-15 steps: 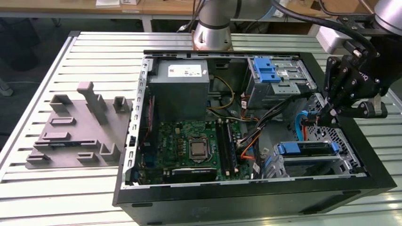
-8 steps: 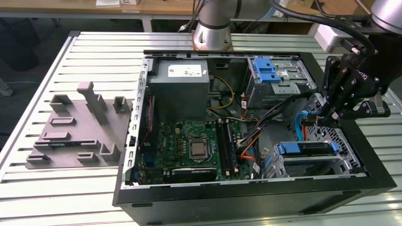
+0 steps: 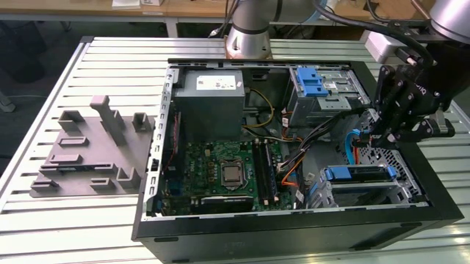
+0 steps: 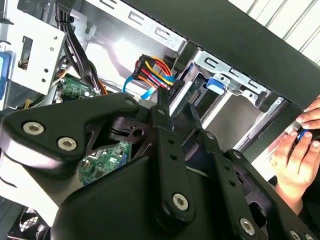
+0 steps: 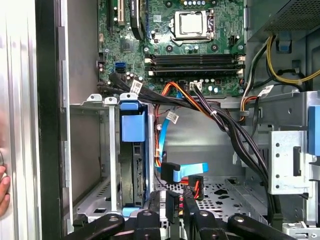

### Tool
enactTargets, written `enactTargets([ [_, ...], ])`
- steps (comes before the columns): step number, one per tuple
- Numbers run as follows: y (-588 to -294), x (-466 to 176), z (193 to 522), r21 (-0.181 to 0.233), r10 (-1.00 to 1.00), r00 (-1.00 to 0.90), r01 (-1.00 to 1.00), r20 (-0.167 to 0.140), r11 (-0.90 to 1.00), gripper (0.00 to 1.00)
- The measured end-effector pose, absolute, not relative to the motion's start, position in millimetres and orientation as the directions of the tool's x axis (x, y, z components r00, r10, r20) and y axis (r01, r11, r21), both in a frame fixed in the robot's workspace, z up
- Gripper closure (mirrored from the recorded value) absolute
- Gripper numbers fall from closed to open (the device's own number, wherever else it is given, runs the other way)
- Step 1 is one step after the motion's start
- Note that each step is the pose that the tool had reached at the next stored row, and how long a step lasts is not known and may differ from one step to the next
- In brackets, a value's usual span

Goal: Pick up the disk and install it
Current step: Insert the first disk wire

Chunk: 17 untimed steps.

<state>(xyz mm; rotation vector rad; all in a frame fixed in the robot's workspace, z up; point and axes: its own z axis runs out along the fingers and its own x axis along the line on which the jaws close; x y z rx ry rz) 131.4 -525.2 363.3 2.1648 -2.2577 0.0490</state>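
1. Exterior view: the claw [image 3: 383, 138] hangs inside the case [image 3: 294, 231] on the exterior view's right. It is beside the disk [image 3: 356, 174], which sits in its bay.
2. Second wrist view: the claw [image 4: 176, 112] is near the plugs [image 4: 155, 70]. A hand [image 4: 300, 150] is outside the case.
3. First wrist view: the disk [image 5: 134, 170] stands edgewise in the bay. The claw [image 5: 172, 200] is just beside the blue cable's plug [image 5: 170, 172]. I cannot tell its grip.
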Motion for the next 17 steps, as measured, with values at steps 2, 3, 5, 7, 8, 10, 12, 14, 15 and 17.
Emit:
enactTargets([
  [2, -524.1, 131.4, 362.3, -0.014, -0.999, -0.042, -0.999, 0.032, 0.042, 0.68],
  [3, -523.1, 131.4, 361.7, -0.014, -0.999, -0.042, -0.999, 0.032, 0.042, 0.68],
  [5, -521.0, 131.4, 360.8, -0.014, -0.999, -0.042, -0.999, 0.033, 0.042, 0.68],
  [7, -519.7, 131.4, 359.7, -0.014, -0.998, -0.042, -0.999, 0.036, 0.042, 0.68],
  [8, -519.1, 131.4, 359.2, -0.015, -0.998, -0.042, -0.999, 0.039, 0.042, 0.68],
  [10, -517.9, 131.4, 358.3, -0.016, -0.998, -0.042, -0.999, 0.049, 0.042, 0.68],
  [12, -516.9, 131.4, 357.4, -0.016, -0.998, -0.042, -0.999, 0.055, 0.042, 0.68],
  [14, -516.0, 131.4, 356.7, -0.017, -0.997, -0.043, -0.999, 0.064, 0.042, 0.68],
  [15, -515.7, 131.4, 356.4, -0.017, -0.997, -0.043, -0.999, 0.069, 0.041, 0.68],
  [17, -515.0, 131.4, 355.7, -0.017, -0.996, -0.043, -0.999, 0.077, 0.041, 0.68],
])
